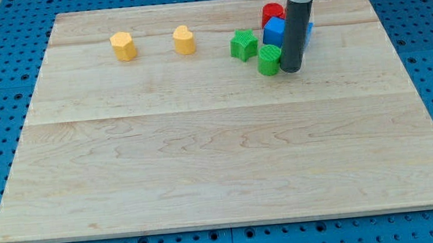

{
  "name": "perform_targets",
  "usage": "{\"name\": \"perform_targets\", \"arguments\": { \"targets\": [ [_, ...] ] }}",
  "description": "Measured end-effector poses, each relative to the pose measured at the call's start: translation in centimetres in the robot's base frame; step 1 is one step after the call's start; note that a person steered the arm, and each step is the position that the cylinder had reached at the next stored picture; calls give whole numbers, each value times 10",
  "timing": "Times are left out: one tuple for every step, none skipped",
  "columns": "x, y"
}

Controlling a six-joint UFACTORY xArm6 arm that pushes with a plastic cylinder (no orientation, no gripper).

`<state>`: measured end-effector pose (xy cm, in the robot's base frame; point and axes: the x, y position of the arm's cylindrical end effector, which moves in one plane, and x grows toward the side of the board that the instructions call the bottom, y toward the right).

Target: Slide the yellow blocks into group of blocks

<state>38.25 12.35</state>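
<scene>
Sitting right up against the green cylinder [269, 59], on its right side toward the view's right: my tip [291, 70], planted on the wooden table [220, 160]. No jaws on this tool, just a plain dark rod, so nothing to open, close or grip. Tucked behind the green cylinder toward the view's top: a blue block [275, 31], partly hidden by the rod, shape hard to call, and a red cylinder [272, 12] just past that. Just left of the green cylinder and slightly up: a green star-shaped block [243, 44], close but can't tell if touching. Further left of the green cylinder, near but apart from the star: a yellow heart-shaped block [184, 39]. Well left again, on the same row: a yellow hexagonal block [123, 46], well apart from the cluster.
</scene>
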Motion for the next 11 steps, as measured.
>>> {"name": "perform_targets", "arguments": {
  "targets": [
    [32,-15],
    [10,-27],
    [-34,5],
    [-37,53],
    [8,97],
    [9,102],
    [9,113],
    [55,110],
    [85,65],
    [92,11],
    [92,-17]
  ]
}}
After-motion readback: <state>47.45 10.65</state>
